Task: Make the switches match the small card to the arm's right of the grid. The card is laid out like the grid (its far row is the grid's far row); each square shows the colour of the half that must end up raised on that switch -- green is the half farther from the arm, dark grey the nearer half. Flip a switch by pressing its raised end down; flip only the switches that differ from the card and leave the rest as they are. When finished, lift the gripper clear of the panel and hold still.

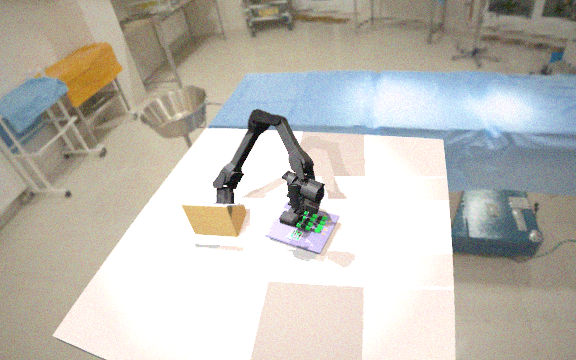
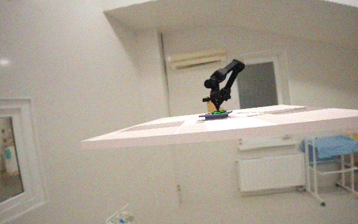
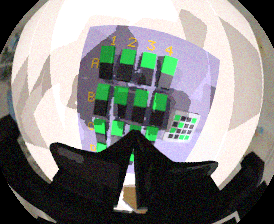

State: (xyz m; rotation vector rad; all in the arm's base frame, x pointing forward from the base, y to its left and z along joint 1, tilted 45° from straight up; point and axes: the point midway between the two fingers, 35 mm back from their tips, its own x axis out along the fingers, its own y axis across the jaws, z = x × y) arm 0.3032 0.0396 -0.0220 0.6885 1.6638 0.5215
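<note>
1. Your gripper (image 3: 131, 163) is pinched fully closed with nothing between the fingers — it works as a blunt poker here. In the wrist view the joined tips sit low over the switch panel (image 3: 201, 70), at the panel's second-nearest row.

2. The lilac panel lies on the white table (image 1: 168, 300), just ahead of the arm's base, with a tan box (image 1: 214, 219) well to one side of it. The grid of rocker switches (image 3: 131, 92) fills the panel's middle; rows are lettered down its left side and columns numbered along its far edge.

3. The reference card (image 3: 182, 128) sits at the panel's near right corner, just beside the grid. Its squares are too small to read with confidence, so I cannot tell which switches differ.

4. The relation that matters: each rocker's long axis runs away from the arm, green half toward the panel's far edge, dark grey half toward you. The tips hang over the second-nearest row around its second column — most of the rest of the grid lies farther out.

5. My judgement: press straight down on that switch's raised end, avoiding its neighbours.
</note>
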